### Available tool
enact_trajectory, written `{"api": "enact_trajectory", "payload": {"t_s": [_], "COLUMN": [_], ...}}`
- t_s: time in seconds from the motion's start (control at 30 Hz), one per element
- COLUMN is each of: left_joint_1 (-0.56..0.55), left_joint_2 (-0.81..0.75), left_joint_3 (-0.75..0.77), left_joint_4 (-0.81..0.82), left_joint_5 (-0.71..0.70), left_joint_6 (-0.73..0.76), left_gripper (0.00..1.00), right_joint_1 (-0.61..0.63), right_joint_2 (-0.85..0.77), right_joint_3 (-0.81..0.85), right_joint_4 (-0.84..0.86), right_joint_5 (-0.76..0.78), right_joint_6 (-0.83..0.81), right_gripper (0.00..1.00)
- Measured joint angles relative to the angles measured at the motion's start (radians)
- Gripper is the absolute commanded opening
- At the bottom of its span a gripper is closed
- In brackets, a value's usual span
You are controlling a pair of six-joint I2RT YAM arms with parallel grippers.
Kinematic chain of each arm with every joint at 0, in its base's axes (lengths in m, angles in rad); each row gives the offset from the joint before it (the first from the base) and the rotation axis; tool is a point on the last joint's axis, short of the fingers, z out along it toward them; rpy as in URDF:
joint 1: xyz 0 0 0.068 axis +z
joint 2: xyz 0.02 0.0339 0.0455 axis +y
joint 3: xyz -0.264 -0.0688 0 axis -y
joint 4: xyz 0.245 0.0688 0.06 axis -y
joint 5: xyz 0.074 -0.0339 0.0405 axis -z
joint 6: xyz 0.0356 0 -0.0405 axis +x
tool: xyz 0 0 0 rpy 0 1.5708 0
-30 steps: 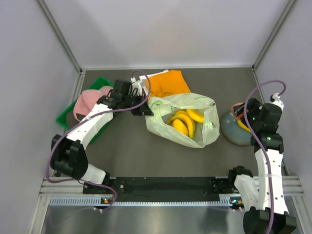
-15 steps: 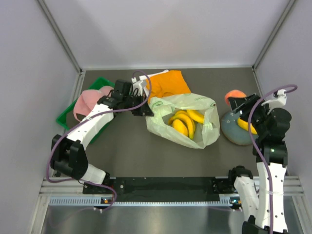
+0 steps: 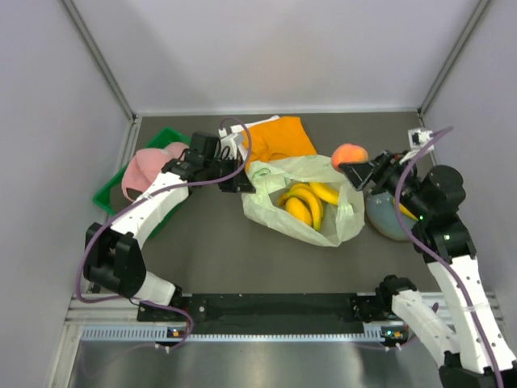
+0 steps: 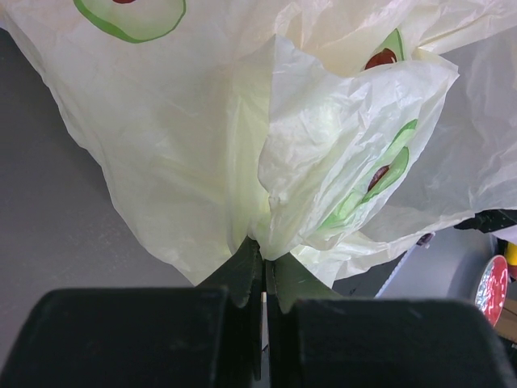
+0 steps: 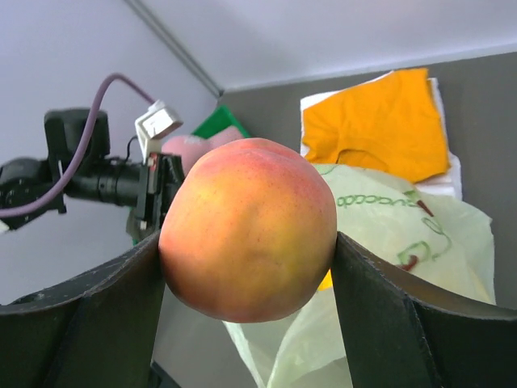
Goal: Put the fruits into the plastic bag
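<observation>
The pale green plastic bag point(image 3: 262, 206) with avocado prints lies mid-table, mouth open, a bunch of yellow bananas point(image 3: 303, 202) inside. My left gripper point(image 3: 242, 182) is shut on the bag's left rim; in the left wrist view its jaws point(image 4: 265, 263) pinch a fold of the bag point(image 4: 202, 162). My right gripper point(image 3: 352, 164) is shut on a round orange-red peach point(image 3: 349, 154), held in the air just above the bag's far right rim. In the right wrist view the peach point(image 5: 250, 226) fills the gap between the fingers point(image 5: 380, 315), with the bag point(image 5: 404, 234) beneath.
A blue-grey plate point(image 3: 384, 218) sits right of the bag under my right arm, a yellow banana point(image 3: 406, 212) showing on it. An orange cloth point(image 3: 279, 136) lies behind the bag. A green tray point(image 3: 113, 194) with a pink cap point(image 3: 145, 166) stands at the left wall.
My right gripper has lifted the peach from the plate and carried it left, up to the bag's right rim. The left gripper and the bag have not moved.
</observation>
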Motion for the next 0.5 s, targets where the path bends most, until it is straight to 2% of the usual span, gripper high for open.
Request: {"api": "enact_trajectory", "payload": {"t_s": [0.13, 0.33, 0.5], "left_joint_1": [0.000, -0.001, -0.001], "left_joint_2": [0.000, 0.000, 0.000], "left_joint_3": [0.000, 0.000, 0.000], "left_joint_4": [0.000, 0.000, 0.000], "left_joint_5": [-0.001, -0.003, -0.006], "left_joint_6": [0.000, 0.000, 0.000], "left_gripper": [0.00, 0.00, 0.00], "right_joint_1": [0.130, 0.382, 0.451], "right_joint_2": [0.107, 0.283, 0.423], "right_joint_3": [0.081, 0.205, 0.312], "right_joint_4": [-0.024, -0.136, -0.252], "right_joint_5": [0.024, 0.143, 0.250], "right_joint_6": [-0.060, -0.172, -0.227], "right_gripper": [0.00, 0.00, 0.00]}}
